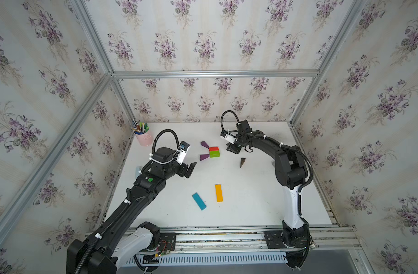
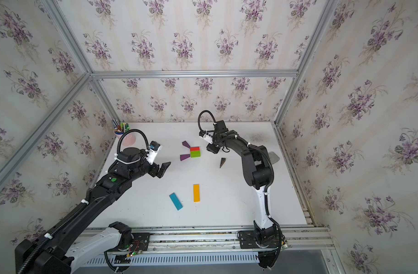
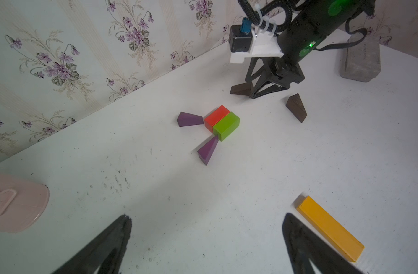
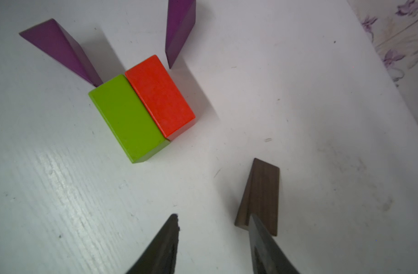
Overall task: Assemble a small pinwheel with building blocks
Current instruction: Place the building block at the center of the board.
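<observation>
Pinwheel [image 1: 213, 151] parts lie toward the far middle of my white tabletop [image 1: 250, 208]. A red wooden cuboid [image 1: 213, 149] and a green wooden cuboid [image 1: 214, 154] sit side by side, touching. A far purple wedge [image 1: 204, 144] and a near purple wedge [image 1: 204, 157] fan out from the hub's left corners.

My right claw [image 4: 213, 217] stands partly parted just right of the hub, gripping nothing. A dark brown wooden wedge [image 4: 260, 197] lies flat at one fingertip. A second dark brown wedge [image 1: 242, 162] sits apart.

My left claw [image 3: 206, 218] hangs wide open, empty.

An orange long bar [image 1: 218, 192] and a blue long bar [image 1: 199, 201] lie near each other, well apart from the hub.

A pink cup of pens [image 1: 144, 138] stands in the far left corner. A grey block [image 3: 359, 59] bears lettering too blurred to read.
</observation>
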Controlling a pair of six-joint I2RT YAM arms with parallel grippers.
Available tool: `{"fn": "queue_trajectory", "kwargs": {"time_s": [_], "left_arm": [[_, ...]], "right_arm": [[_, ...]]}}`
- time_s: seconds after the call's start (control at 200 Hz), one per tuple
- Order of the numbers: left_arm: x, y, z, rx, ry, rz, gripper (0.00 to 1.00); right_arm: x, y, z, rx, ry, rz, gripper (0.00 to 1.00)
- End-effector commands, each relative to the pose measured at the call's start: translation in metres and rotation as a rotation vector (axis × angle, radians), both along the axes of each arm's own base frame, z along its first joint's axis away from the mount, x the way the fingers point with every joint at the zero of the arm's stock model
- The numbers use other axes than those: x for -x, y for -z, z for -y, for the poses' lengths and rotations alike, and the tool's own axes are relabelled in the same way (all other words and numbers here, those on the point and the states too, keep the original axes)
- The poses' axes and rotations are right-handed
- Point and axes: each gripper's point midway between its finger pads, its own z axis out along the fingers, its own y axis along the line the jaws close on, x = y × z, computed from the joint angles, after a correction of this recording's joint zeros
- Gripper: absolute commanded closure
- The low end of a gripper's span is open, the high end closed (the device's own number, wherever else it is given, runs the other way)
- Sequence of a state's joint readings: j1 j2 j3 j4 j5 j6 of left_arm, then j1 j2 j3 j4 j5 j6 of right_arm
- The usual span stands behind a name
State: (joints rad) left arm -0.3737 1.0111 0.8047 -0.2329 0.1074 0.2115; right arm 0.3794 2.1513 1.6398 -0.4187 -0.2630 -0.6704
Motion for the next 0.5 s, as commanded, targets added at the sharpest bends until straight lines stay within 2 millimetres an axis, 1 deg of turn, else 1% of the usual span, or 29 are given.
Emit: {"fn": "queue_trajectory", "kwargs": {"time_s": [0.0, 0.06, 0.11, 0.195, 0.31, 0.33, 0.375, 0.495], "left_arm": [[-0.003, -0.007, 0.005, 0.042, 0.008, 0.018, 0.0], [-0.006, -0.006, 0.005, 0.069, -0.012, 0.017, 0.0], [-0.007, -0.006, 0.006, 0.089, -0.019, 0.012, 0.0], [-0.007, -0.003, 0.01, 0.098, -0.004, -0.007, 0.0], [-0.007, -0.003, 0.013, 0.102, 0.015, -0.013, 0.0], [-0.004, -0.004, 0.017, 0.112, 0.045, -0.015, 0.0], [-0.001, -0.006, 0.019, 0.114, 0.064, -0.006, 0.0], [0.004, -0.011, 0.023, 0.13, 0.098, 0.029, 0.01]], "right_arm": [[-0.007, -0.004, 0.001, -0.071, 0.123, -0.006, 0.53], [-0.011, -0.002, 0.005, -0.065, 0.157, 0.015, 0.53], [-0.02, -0.006, 0.009, -0.062, 0.193, 0.055, 0.53], [-0.026, -0.008, 0.01, -0.063, 0.21, 0.077, 0.52], [-0.029, 0.001, 0.009, -0.056, 0.213, 0.065, 0.53], [-0.029, 0.003, 0.009, -0.054, 0.214, 0.06, 0.53], [-0.03, 0.006, 0.011, -0.052, 0.222, 0.056, 0.53], [-0.035, 0.006, 0.018, -0.075, 0.252, 0.066, 0.53]]}}
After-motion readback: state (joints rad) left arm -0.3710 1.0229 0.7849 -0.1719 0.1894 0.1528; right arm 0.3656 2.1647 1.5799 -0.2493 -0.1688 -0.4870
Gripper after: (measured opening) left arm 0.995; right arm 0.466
